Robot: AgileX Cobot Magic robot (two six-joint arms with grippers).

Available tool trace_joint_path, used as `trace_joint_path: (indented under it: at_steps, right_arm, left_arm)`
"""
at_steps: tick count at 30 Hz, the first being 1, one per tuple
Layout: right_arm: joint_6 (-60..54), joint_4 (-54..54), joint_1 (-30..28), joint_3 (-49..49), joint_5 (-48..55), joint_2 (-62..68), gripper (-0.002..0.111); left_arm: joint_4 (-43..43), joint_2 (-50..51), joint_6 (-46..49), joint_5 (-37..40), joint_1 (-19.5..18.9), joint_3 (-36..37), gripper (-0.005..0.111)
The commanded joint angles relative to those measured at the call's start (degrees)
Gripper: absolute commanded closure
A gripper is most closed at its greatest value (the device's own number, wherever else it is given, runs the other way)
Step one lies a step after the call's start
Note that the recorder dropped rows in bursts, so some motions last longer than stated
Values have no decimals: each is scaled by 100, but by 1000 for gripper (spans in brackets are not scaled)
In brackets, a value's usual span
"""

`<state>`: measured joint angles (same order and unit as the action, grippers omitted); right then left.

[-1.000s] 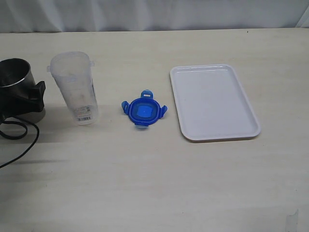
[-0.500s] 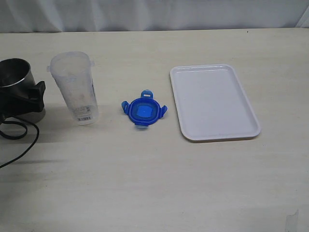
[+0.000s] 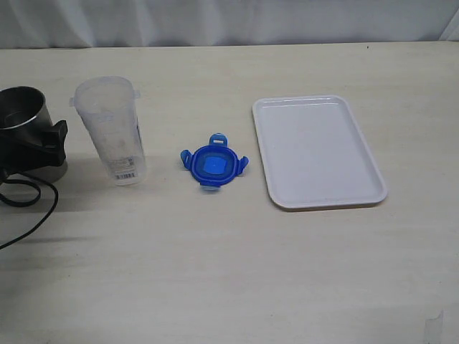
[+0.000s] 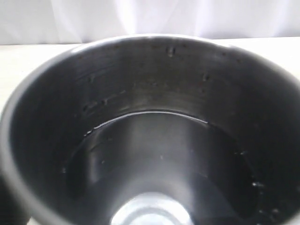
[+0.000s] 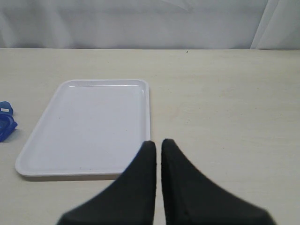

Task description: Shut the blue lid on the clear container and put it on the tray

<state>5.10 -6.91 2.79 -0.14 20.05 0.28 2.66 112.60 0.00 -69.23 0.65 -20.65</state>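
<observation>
While its two black fingers (image 5: 147, 154) are pressing together on nothing, the right end effector (image 5: 158, 143) is hanging over the bench (image 5: 225, 103), near one corner of the tray (image 5: 89, 126). It is probably waiting there because the tray is only the drop-off and nothing is calling for it yet. Beyond the tray's opposite side, an edge of the blue lid (image 5: 5, 123) is peeking into the right wrist view, well apart from those fingers. Across the bench, the left end effector (image 3: 49, 140) is sitting against the grey metal cup (image 3: 21, 107), whose dark interior is filling the left wrist view. Whether it is clamping the cup or merely standing wide around it, I cannot tell. Just beside that cup, the clear container (image 3: 111, 132) is standing upright and open-mouthed, with nothing touching it. The lid is lying flat between the container and the tray, its flaps splaying outward, likely so it can be set straight on.
</observation>
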Motion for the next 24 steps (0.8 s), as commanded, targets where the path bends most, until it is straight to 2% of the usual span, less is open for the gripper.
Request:
trace_joint_path:
  at_steps: [1,4,7,11,14,19,24]
  right_arm:
    - [-34,15,6,14,-23,-28,104]
    - [-34,15,6,14,-23,-28,104]
    - [-34,15,6,14,-23,-28,104]
    - [-34,15,6,14,-23,-28,104]
    - [-34,15,6,14,-23,-28,104]
    - [-34,15,6,14,-23,-28,104]
    - [-34,15,6,14,-23,-28,104]
  left_arm:
    - [-12,4,0,-74,8,-14,27]
    - [30,4,0,-74,8,-14,54]
    - [14,4,0,-74,8,-14,70]
    - [211,4,-187,-74,8,-14,83]
    - [516,4,-187,-74,8,-14,107]
    - [722,-53,-186,-74,8,-14,107]
    - [524,-481,-199,-74,8,-14,107]
